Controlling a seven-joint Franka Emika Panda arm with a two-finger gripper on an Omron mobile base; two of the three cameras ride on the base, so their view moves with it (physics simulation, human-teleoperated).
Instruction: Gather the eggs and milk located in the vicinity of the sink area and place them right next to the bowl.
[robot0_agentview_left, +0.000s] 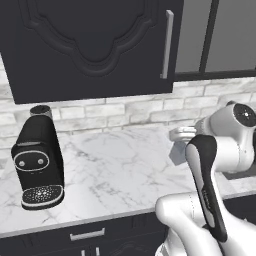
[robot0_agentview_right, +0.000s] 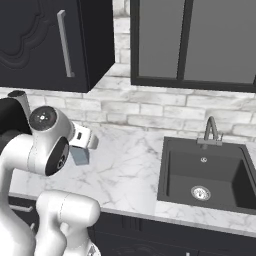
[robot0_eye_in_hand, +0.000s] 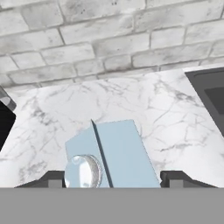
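Milk (robot0_eye_in_hand: 117, 155) appears between end effector (robot0_eye_in_hand: 113, 178) fingers in the hand view; whether they touch it is unclear.

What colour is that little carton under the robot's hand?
The milk carton is pale blue, with a clear round cap; the hand view shows it best.

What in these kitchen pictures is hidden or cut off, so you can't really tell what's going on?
- Milk: hand view's bottom edge cuts its lower part; whether the gripper touches it is unclear.
- Milk in the left base view: mostly behind the arm.
- Sink: right edge cuts it in the right base view.
- Coffee machine: mostly behind the arm in the right base view.
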